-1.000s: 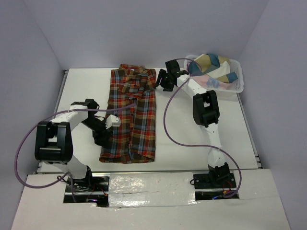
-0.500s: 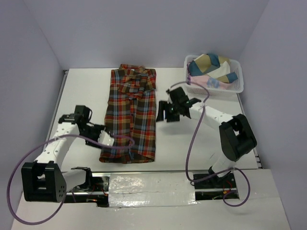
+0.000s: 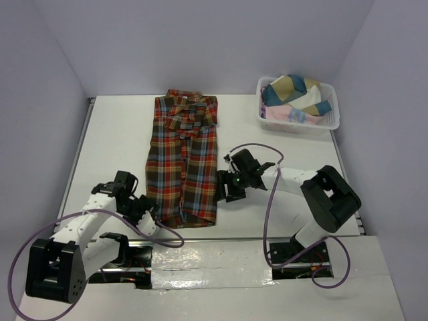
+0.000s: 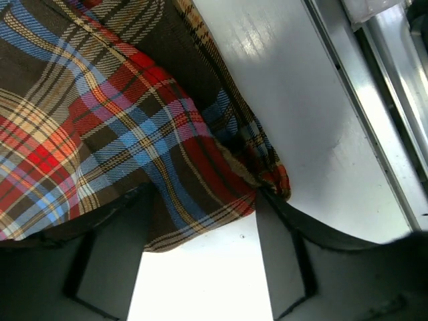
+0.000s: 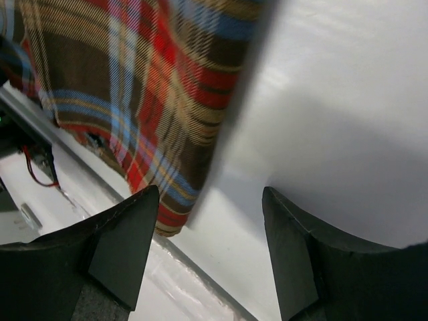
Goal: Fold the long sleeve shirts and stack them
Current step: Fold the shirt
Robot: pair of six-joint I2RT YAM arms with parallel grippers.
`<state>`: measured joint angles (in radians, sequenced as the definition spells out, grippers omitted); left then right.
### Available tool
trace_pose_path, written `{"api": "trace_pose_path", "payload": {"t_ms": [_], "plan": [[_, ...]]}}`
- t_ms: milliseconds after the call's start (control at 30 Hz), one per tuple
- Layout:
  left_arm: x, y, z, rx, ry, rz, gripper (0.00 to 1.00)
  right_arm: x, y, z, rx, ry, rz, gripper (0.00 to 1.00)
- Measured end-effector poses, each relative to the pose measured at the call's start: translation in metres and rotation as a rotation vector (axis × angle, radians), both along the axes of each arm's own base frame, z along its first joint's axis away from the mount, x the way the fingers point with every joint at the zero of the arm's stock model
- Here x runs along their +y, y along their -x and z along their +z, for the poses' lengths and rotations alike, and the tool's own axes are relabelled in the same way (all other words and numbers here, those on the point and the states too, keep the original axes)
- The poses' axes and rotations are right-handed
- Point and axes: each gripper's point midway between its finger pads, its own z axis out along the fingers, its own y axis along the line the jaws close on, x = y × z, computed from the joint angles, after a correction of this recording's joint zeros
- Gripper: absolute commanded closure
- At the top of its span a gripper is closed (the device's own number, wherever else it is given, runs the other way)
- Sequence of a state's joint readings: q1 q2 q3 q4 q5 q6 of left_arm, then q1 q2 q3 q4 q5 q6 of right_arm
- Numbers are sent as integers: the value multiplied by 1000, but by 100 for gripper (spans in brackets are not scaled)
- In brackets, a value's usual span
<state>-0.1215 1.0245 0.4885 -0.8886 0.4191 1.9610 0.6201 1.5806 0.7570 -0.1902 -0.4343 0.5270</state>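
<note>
One plaid shirt flat on worktop, collar at far end, hem toward me. I see left tool low at near-left hem corner, spread wide, bunched corner sitting between fingers, cloth touching one, not pinched. Right tool also wide, holding nothing, over bare worktop just beside shirt's right edge. White basket with cloth inside, far right, well apart.

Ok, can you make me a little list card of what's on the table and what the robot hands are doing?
Shirt: plaid shirt lying flat on the table, collar at the far end
Left gripper: open, around the shirt's near left hem corner
Right gripper: open, beside the shirt's near right edge
Basket: white, far right, clothes inside
</note>
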Motion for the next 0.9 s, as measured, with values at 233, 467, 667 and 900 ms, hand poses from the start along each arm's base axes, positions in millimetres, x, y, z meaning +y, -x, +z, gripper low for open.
{"api": "trace_pose_path", "payload": {"t_ms": [233,467,667,900], "plan": [[-1,-2,-3,-6,-2,-8,24,25,33,0,24,-26,103,31],[8,-12,3,-42,-53,-1,14,32,46,-1,57,-35,126,34],[41,-6,0,-37,-158,90,13,31,45,-1,62,-24,104,33],[42,-7,-1,-35,-162,91,13,28,46,-1,71,-10,77,33]]}}
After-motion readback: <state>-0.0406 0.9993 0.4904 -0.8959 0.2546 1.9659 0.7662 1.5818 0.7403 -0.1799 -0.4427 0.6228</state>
